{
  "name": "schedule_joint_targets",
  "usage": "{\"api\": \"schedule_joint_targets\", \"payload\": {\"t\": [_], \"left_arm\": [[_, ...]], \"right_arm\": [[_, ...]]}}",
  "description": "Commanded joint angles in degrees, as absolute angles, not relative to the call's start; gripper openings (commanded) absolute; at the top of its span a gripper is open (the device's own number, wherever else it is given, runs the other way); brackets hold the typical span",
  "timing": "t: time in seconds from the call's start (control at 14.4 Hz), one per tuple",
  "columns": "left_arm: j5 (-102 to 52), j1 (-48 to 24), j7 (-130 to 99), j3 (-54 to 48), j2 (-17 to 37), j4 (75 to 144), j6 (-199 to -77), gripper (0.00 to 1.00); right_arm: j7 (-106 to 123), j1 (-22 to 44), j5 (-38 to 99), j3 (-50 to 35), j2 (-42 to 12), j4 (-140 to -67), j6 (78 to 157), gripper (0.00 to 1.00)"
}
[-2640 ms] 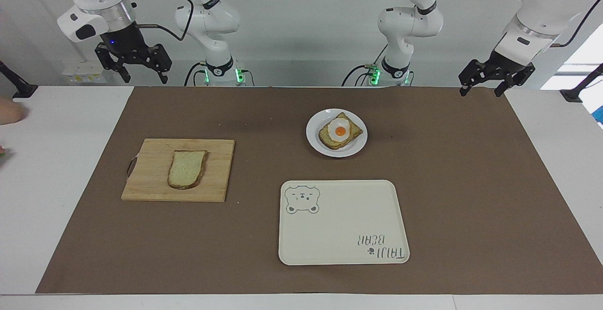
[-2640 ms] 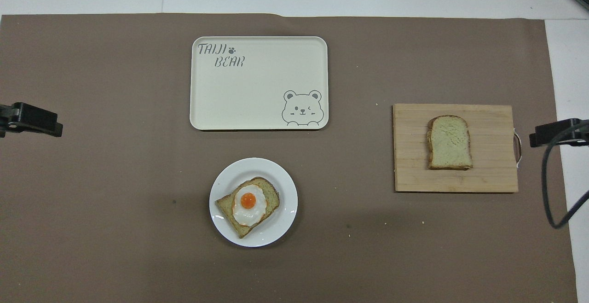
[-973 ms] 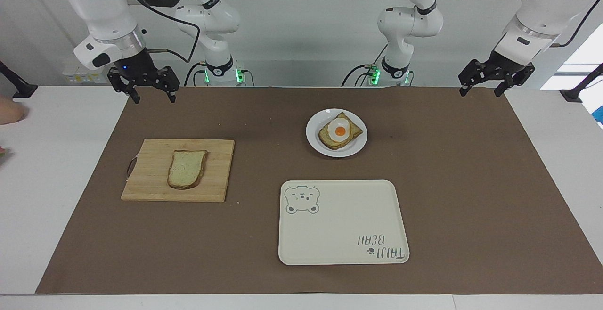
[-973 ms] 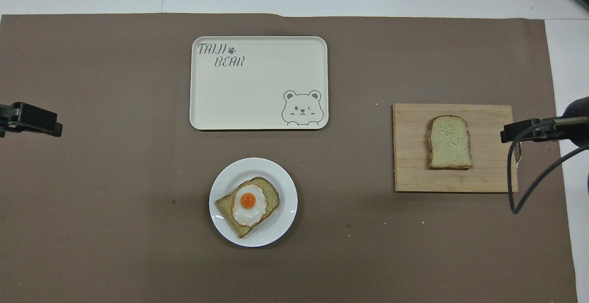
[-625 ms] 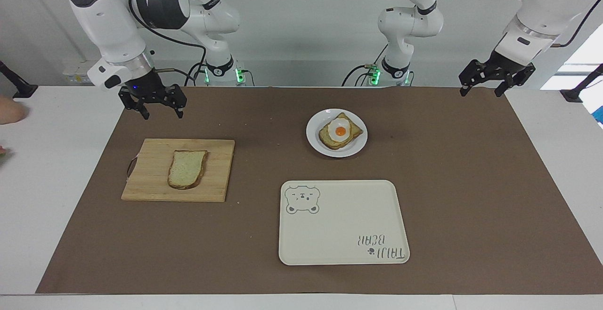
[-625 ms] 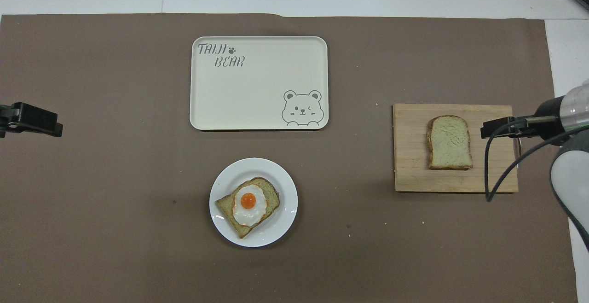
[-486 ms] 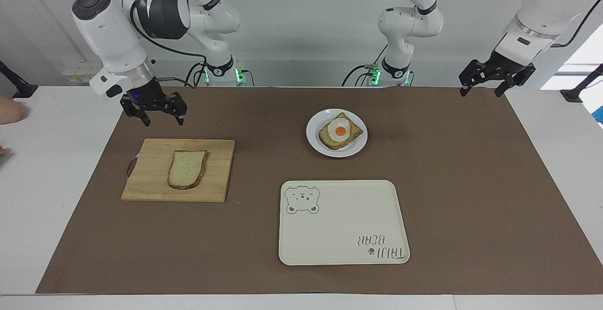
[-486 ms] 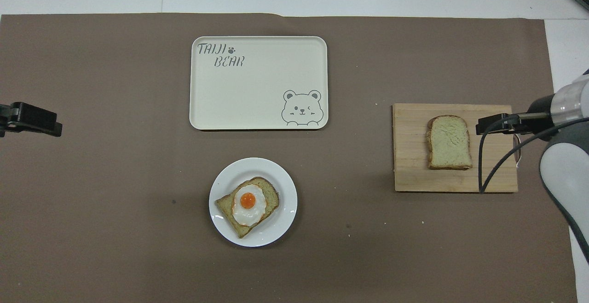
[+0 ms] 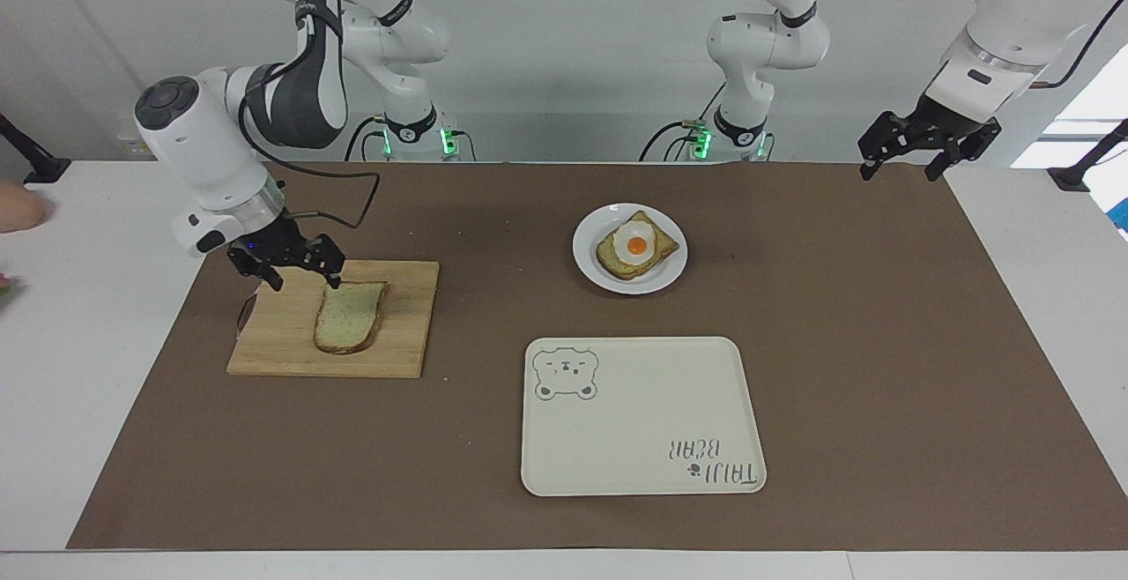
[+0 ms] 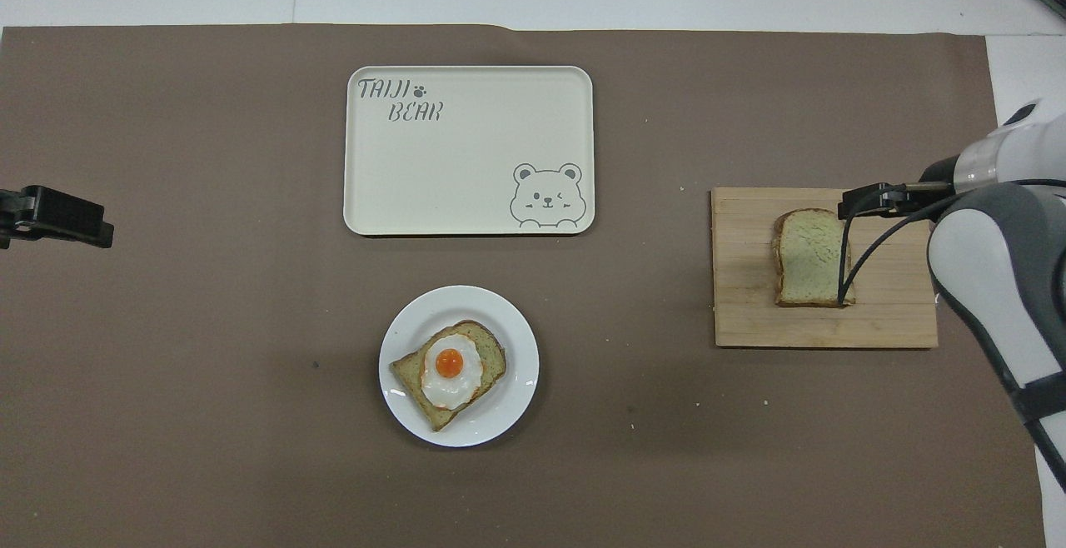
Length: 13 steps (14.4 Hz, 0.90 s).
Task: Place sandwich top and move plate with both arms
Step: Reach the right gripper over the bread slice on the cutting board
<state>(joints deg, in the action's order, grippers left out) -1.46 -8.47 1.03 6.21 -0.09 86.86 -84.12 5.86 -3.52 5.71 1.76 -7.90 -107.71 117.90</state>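
The sandwich top [image 9: 350,316] [image 10: 813,256], a pale slice with a brown crust, lies flat on a wooden cutting board [image 9: 405,324] [image 10: 891,323]. My right gripper [image 9: 305,284] [image 10: 866,198] hangs open well above that board, with nothing between its fingers. The small white plate [image 9: 586,254] [image 10: 516,390] sits mid-table and carries a toasted slice with a fried egg [image 9: 636,248] [image 10: 450,369]. My left gripper [image 9: 899,174] [image 10: 58,216] waits open above the mat's edge at the left arm's end.
A cream rectangular tray [image 9: 634,421] [image 10: 466,165] with a bear drawing lies farther from the robots than the plate. A brown mat [image 9: 881,342] covers most of the table. A person's hand [image 9: 13,210] shows at the table's edge beside the right arm.
My right arm has swung down and inward from above the mat's corner to well above the cutting board. The left arm, slice and plate have not moved.
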Motion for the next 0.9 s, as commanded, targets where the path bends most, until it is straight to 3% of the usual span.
{"api": "schedule_joint_targets", "payload": {"t": [0.0, 0.83], "left_arm": [[-1.23, -7.82, 1.58, 5.89, -1.23, 87.8, -83.67, 1.0], [-1.23, -7.82, 1.58, 5.89, -1.23, 87.8, -83.76, 1.0]], "right_arm": [[7.73, -4.66, 8.08, 1.14, -9.22, -110.47, 122.85, 1.0], [14.93, -7.47, 14.85, 1.14, -16.34, -115.39, 133.4, 1.0]]}}
